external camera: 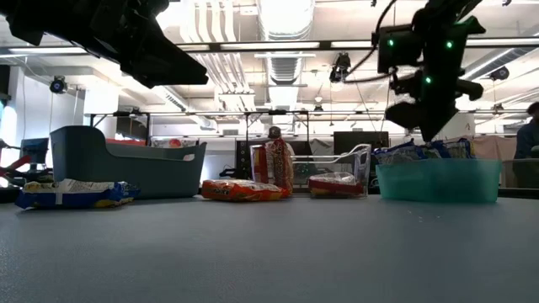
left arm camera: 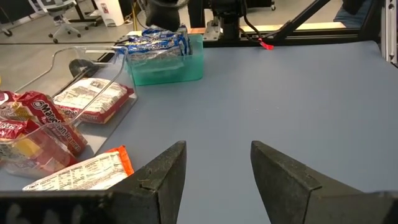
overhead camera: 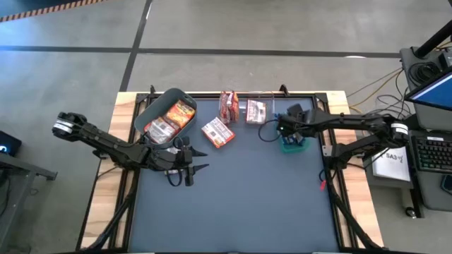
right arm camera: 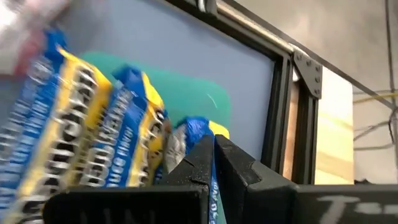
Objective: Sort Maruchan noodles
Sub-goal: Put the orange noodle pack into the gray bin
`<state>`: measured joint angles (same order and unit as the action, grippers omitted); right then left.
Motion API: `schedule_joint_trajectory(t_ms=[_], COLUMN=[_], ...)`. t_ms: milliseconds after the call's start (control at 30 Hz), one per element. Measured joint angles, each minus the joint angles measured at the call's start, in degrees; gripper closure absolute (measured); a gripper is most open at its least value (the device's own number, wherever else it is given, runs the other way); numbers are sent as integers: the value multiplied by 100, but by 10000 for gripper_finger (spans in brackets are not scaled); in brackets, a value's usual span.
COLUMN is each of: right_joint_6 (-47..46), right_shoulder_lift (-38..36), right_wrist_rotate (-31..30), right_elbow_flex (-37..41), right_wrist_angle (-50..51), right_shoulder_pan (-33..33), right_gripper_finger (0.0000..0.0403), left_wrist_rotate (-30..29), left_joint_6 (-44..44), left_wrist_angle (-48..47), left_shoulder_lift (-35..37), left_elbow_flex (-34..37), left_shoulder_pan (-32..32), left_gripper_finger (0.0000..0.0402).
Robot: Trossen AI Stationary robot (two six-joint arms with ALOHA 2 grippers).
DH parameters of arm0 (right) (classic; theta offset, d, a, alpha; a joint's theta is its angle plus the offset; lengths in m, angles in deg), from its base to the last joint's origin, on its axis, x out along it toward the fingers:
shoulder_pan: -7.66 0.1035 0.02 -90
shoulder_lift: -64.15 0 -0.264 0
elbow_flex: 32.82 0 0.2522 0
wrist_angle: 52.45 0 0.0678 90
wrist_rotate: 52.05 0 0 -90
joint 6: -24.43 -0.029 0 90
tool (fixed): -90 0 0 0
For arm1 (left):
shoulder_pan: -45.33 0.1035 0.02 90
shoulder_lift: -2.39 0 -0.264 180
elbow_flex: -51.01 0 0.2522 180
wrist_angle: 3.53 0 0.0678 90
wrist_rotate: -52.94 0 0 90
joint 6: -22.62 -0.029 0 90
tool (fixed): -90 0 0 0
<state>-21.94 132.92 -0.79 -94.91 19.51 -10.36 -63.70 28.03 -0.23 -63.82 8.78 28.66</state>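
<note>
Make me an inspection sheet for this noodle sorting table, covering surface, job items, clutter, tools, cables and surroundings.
Surface: blue-grey table top, near half bare.
Job's things: blue packets upright in the green bin; orange packets in the grey bin; maroon packets in the clear bin; an orange packet loose on the table; a blue packet loose by the grey bin.
Clutter: nothing seen.
Tools: left tool open, empty, over the table; right tool shut above the green bin, holding a blue packet by its edge.
Cables: dark cable looping beside the green bin.
Surroundings: keyboard beyond the right edge.
</note>
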Motion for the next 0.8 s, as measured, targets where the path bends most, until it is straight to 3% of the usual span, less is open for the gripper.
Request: schedule_joint_trajectory(t_ms=[233,500,667,800], right_joint_6=[125,526,1424,2400], right_shoulder_lift=[-157,-309,-315,-387], right_wrist_rotate=[-35,-588,-777,-655], right_elbow_flex=[-531,-416,-393,-381], right_wrist_angle=[-34,-922,-1850,-2505], right_shoulder_pan=[393,1527,2026,2211], right_gripper_finger=[394,394,394,394], left_wrist_rotate=[0,-294,-293,-286], left_joint_6=[15,362,552,449], left_wrist_angle=[-2,-46,-404,-1397], left_shoulder_lift=[0,-63,-369,-800], left_elbow_flex=[0,0,-324,-964], left_shoulder_pan=[0,91,287,370], left_gripper_finger=[238,250,266,282])
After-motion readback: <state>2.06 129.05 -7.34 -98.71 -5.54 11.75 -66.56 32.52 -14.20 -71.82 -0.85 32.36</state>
